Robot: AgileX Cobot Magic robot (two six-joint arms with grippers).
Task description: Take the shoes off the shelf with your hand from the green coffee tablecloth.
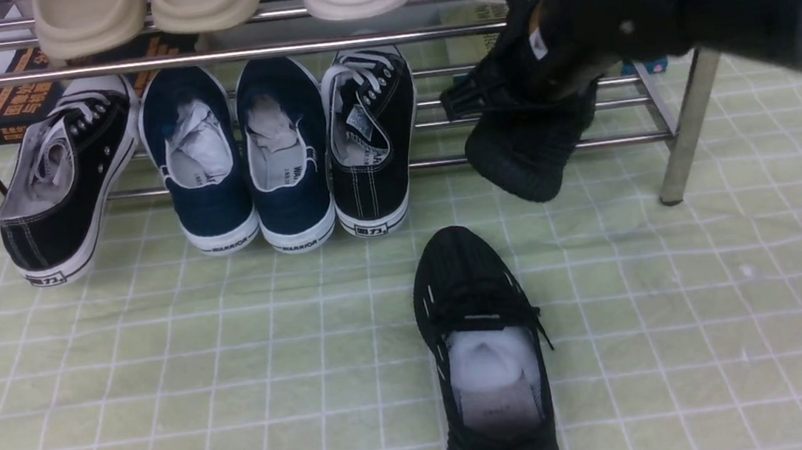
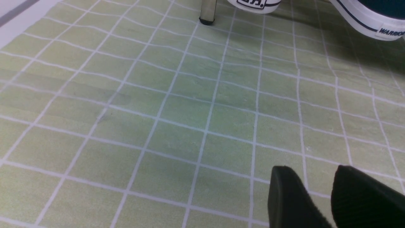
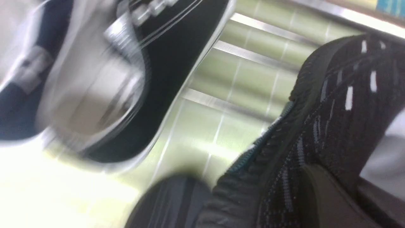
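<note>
Four sneakers (image 1: 363, 147) line shelf (image 1: 681, 128) (lower tier); right pincer (image 1: 543, 53) clamps knit shoe (image 1: 524, 152).

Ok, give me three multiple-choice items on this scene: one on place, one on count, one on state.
1. Where lies the freed knit sneaker? A) on the cloth before the shelf; B) on the upper tier; C) on a book.
2. How many white-soled shoes sit on its lower tier? A) two; B) four; C) six.
3. The right claw is: A) open above the cloth; B) shut on the second knit sneaker; C) out of view.
Key: 1 A, it rests on the grid cloth; 2 B, two black, two navy; 3 B, it clamps the shoe's side.
</note>
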